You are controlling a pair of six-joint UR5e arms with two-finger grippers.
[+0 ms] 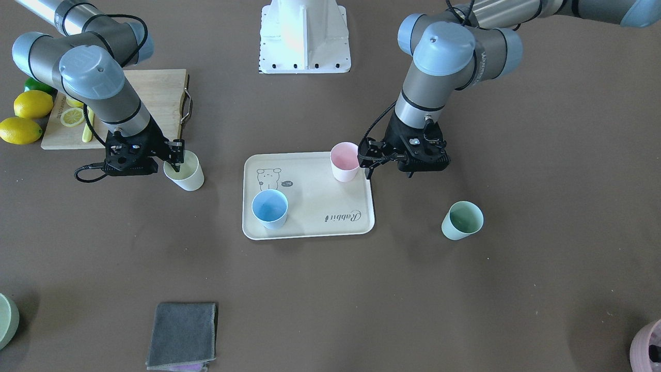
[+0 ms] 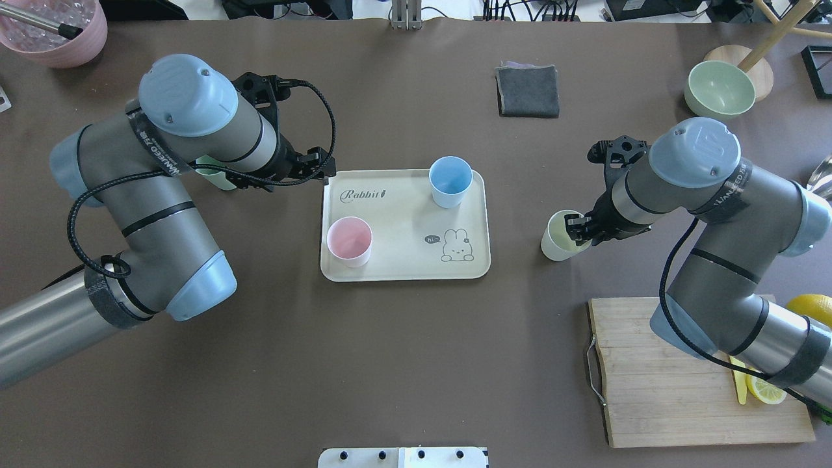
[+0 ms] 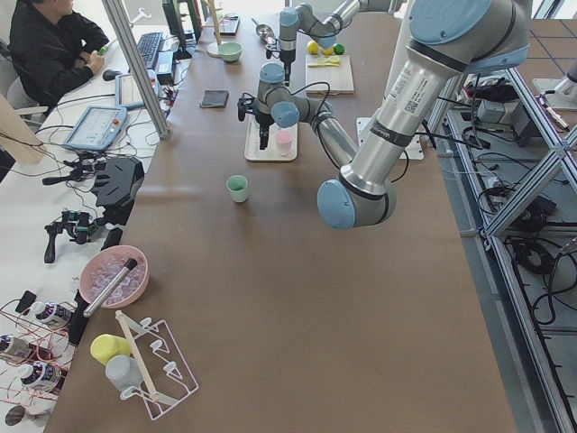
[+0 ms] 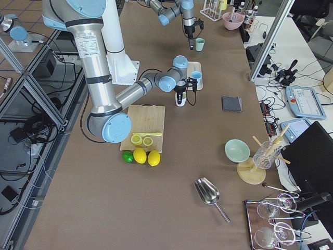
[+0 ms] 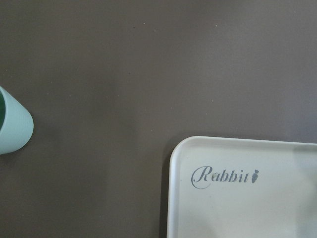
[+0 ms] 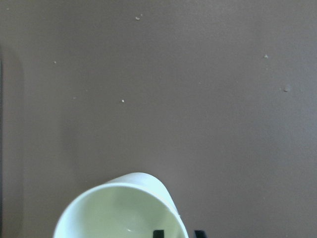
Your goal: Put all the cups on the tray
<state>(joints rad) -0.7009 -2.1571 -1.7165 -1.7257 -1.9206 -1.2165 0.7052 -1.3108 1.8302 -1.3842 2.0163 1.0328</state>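
Observation:
The cream tray (image 1: 320,191) lies mid-table, also seen overhead (image 2: 403,214). A pink cup (image 1: 344,161) and a blue cup (image 1: 269,208) stand upright on it. A pale yellow cup (image 1: 187,176) stands on the table off the tray, on my right side. My right gripper (image 1: 176,159) is closing on its rim, one finger inside and one outside, as the right wrist view (image 6: 178,233) shows. A mint green cup (image 1: 462,220) stands alone on the table on my left side. My left gripper (image 1: 367,163) is open and empty beside the pink cup, over the tray's edge.
A wooden cutting board (image 1: 155,98) with lemon slices and whole lemons (image 1: 31,103) sits behind my right arm. A grey cloth (image 1: 182,336), a pale green bowl (image 2: 720,88) and a mauve pot (image 2: 55,32) lie along the far side.

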